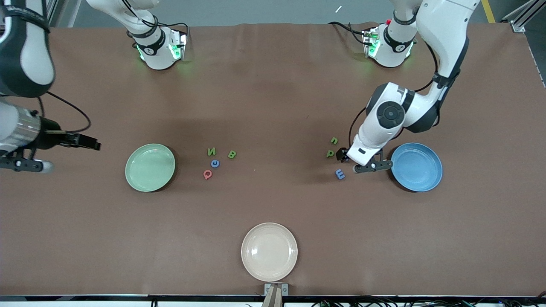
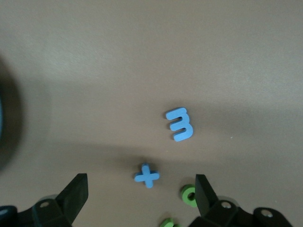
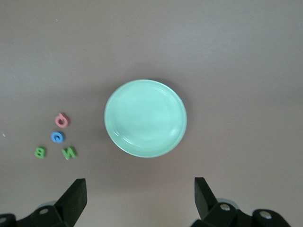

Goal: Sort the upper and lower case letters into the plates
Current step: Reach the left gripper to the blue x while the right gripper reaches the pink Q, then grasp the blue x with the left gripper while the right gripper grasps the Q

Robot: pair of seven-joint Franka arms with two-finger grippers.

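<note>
Visibly bare: all three plates [image 1: 150, 167] [image 1: 416, 166].

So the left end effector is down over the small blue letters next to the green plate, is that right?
Not quite: the plate beside it is the blue plate, as the front view shows. The left end effector is indeed down over the small blue letters, open. The green plate lies toward the right arm's end.

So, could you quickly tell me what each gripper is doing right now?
Left gripper: open, empty, low over the blue t.
Right gripper: open, empty, above the mint plate.
</note>
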